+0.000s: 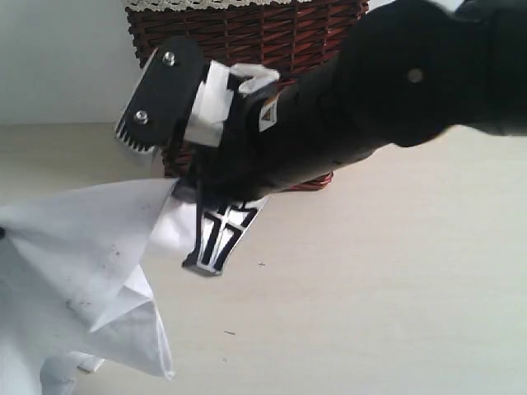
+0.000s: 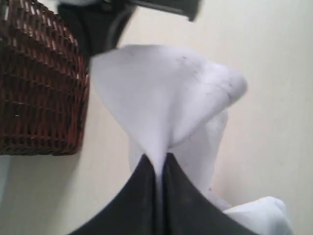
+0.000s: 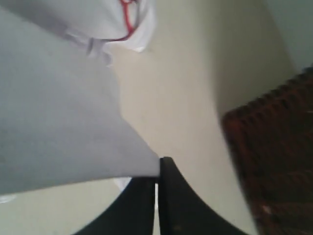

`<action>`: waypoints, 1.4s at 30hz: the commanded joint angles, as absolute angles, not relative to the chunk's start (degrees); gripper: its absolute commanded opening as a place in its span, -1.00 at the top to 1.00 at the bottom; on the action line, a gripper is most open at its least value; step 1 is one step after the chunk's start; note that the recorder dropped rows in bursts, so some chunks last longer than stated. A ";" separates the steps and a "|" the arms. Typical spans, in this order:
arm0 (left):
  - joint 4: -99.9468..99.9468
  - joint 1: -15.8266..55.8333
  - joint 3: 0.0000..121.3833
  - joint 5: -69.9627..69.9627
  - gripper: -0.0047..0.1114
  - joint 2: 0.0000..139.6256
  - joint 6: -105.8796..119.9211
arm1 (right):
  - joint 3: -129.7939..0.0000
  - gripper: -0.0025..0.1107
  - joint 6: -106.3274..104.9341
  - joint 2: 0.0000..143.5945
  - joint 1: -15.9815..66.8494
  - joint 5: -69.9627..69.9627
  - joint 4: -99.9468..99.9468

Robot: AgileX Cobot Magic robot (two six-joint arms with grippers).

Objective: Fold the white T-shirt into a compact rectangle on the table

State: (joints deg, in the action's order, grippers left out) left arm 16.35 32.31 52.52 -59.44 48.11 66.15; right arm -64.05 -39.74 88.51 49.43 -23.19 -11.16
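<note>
The white T-shirt [image 1: 74, 247] is lying bunched and apparently partly raised over the left side of the table [image 1: 395, 288], near the wicker basket [image 1: 272, 33]. The left jaws are clenching a pinch of its cloth, so the fabric is fanning out from them. The right jaws, reaching across the middle, are clamping tight on a cloth edge, probably so that both arms can stretch the shirt flat before folding

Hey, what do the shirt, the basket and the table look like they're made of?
Shirt: thin, soft white fabric, probably cotton; it drapes and creases.
Basket: woven wicker, slightly glossy dark red-brown; the interlaced strands show.
Table: smooth matte cream surface, maybe laminate; the look leaves it open.
</note>
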 commanded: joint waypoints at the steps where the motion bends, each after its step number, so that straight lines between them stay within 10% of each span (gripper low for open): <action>1: 22.92 32.77 48.02 -57.52 0.92 49.56 65.96 | -64.36 0.96 -16.47 83.58 49.49 -21.61 18.59; 7: 35.30 36.40 40.78 -47.25 0.88 53.06 66.06 | -64.36 0.96 -5.10 81.50 49.49 -26.12 36.72; 16: 47.45 40.27 38.23 -42.39 -0.43 64.40 77.75 | -64.36 0.96 -7.77 84.43 49.30 -34.49 42.19; 19: 46.46 40.27 38.23 -35.08 -0.57 65.42 78.13 | -64.36 0.96 -7.33 86.10 47.15 -35.63 42.06; 29: 42.59 32.37 38.23 -12.73 -0.28 64.25 66.74 | -64.36 0.94 -3.99 94.57 38.62 -34.24 40.41; 37: 36.27 18.84 41.72 -18.41 0.18 71.70 46.22 | -65.03 -0.17 27.27 94.91 38.52 -39.19 60.97; 42: 7.75 15.35 47.04 -26.28 0.18 77.88 15.87 | -69.89 0.11 32.09 92.99 35.82 -46.57 50.31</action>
State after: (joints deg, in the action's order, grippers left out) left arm 23.05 16.37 44.93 -22.44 75.24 32.06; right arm -67.53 34.37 94.60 37.82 -46.48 59.94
